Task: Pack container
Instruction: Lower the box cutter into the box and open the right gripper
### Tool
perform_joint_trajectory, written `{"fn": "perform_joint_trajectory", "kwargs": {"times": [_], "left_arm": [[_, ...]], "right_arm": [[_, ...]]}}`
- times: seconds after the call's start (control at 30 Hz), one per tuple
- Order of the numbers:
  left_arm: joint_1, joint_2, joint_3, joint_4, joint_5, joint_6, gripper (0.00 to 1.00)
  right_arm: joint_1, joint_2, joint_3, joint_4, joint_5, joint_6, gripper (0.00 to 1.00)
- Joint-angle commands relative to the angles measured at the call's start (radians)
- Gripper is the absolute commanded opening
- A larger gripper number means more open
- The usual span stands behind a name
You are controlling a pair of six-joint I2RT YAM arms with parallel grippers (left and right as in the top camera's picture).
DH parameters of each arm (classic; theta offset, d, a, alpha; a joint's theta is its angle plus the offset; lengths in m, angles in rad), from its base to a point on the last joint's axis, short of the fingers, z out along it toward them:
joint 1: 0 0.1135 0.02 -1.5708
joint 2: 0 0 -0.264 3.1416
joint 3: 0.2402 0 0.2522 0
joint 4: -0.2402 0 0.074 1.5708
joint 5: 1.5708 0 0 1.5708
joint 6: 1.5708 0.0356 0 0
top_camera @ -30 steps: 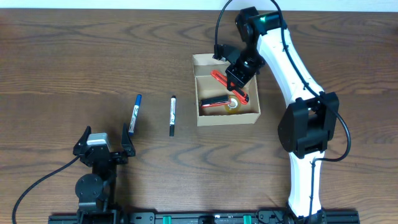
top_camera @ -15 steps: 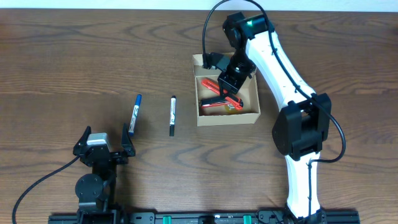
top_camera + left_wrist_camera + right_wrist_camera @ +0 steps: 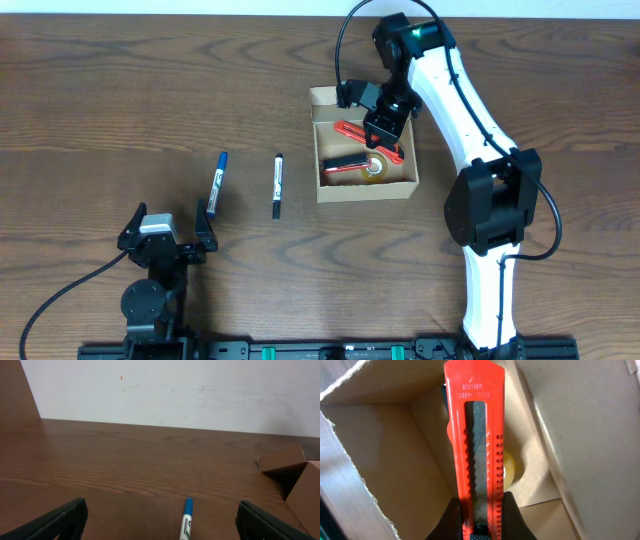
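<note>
In the overhead view, the container (image 3: 366, 192) was seen right of centre on the bench (image 3: 120, 90). Its open side faced up, its long axis ran roughly left to right, and its flap lid (image 3: 328, 98) was open on the far side. The right arm's fingers (image 3: 384, 126) were closed on a red cutter (image 3: 352, 129) set slantwise over the box, and part of the interior was hidden by them. A red-and-black tool (image 3: 343, 163) and a yellow tape roll (image 3: 373, 169) were seen inside. A blue marker (image 3: 217, 183) and a black marker (image 3: 277, 186) lay well to the left, apart from each other. The left arm's fingers (image 3: 205, 228) were spread wide and empty.

In the left wrist view, the blue marker (image 3: 187, 521) was shown between the open fingers (image 3: 60, 519), untouched, with a corner of the container (image 3: 306, 494) at the right edge.

In the right wrist view, the cutter (image 3: 472, 455) was seen clamped between the fingers (image 3: 451, 521), its tip pointing into the container (image 3: 385, 465) above the tape roll (image 3: 510, 467).
</note>
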Motion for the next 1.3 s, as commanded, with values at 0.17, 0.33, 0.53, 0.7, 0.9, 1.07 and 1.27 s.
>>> {"fn": "perform_joint_trajectory", "kwargs": {"times": [0.17, 0.33, 0.53, 0.7, 0.9, 1.07, 1.27], "left_arm": [[0.006, -0.006, -0.013, -0.052, 0.004, -0.003, 0.95], [0.006, -0.006, -0.013, -0.052, 0.004, -0.003, 0.95], [0.006, -0.006, -0.013, -0.052, 0.004, -0.003, 0.95], [0.006, -0.006, -0.013, -0.052, 0.004, -0.003, 0.95], [0.006, -0.006, -0.013, -0.052, 0.004, -0.003, 0.95], [0.006, -0.006, -0.013, -0.052, 0.004, -0.003, 0.95], [0.006, -0.006, -0.013, -0.052, 0.004, -0.003, 0.95]], "right_arm": [[0.001, 0.005, -0.014, 0.006, -0.013, -0.131, 0.01], [0.001, 0.005, -0.014, 0.006, -0.016, -0.196, 0.01], [0.001, 0.005, -0.029, 0.032, -0.031, -0.249, 0.01], [0.001, 0.005, -0.077, 0.082, -0.031, -0.249, 0.01], [0.001, 0.005, -0.160, 0.146, -0.023, -0.245, 0.01], [0.001, 0.005, -0.220, 0.172, -0.023, -0.245, 0.01], [0.001, 0.005, -0.233, 0.198, -0.018, -0.205, 0.17]]}}
